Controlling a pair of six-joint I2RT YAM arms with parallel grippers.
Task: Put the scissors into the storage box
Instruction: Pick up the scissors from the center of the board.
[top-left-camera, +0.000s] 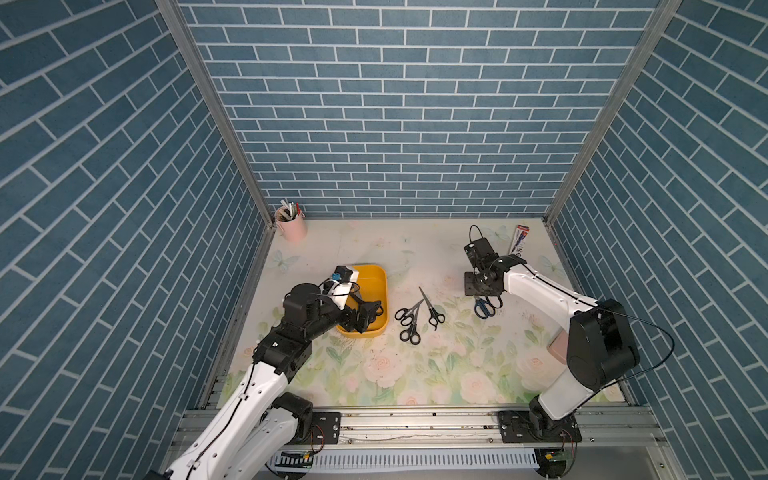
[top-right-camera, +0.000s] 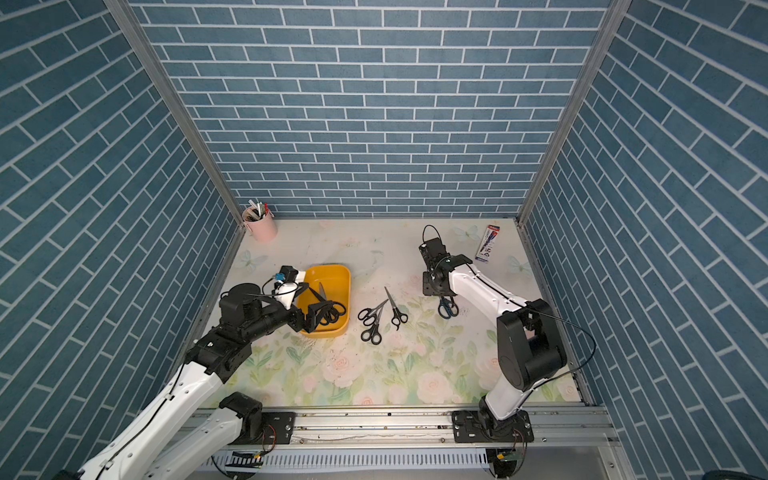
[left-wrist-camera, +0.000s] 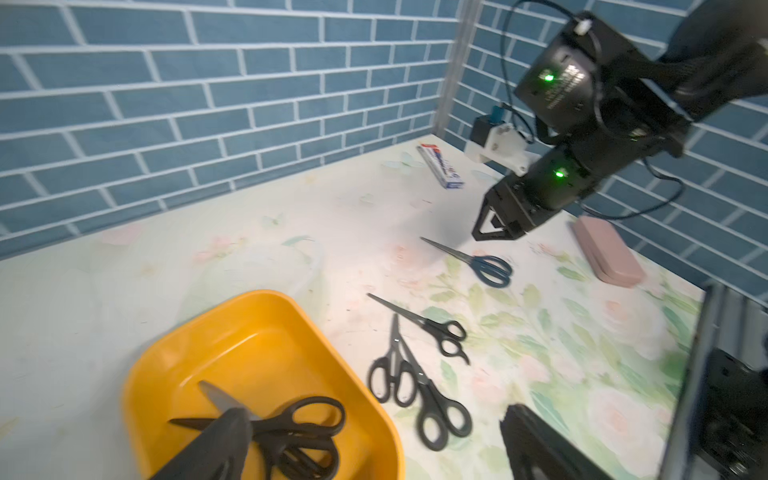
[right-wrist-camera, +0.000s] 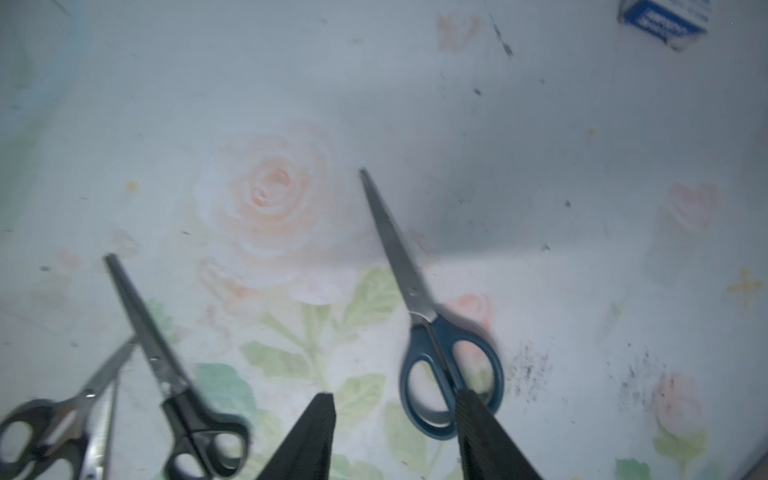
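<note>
The slim steel-bladed scissors with dark blue loop handles are lying flat on the floral tabletop, blades closed and pointing to 12 o'clock, well out at 3 o'clock from the shallow yellow-orange plastic storage box. The right end effector is hovering over the handles, jaws apart and empty. Pinching so thin a thing is risking a slip or a pivot, I judge. Three black-handled scissors are lying between and could be snagging a carry. Two black-handled pairs are sitting in the box under the left end effector, whose jaws are standing wide apart.
</note>
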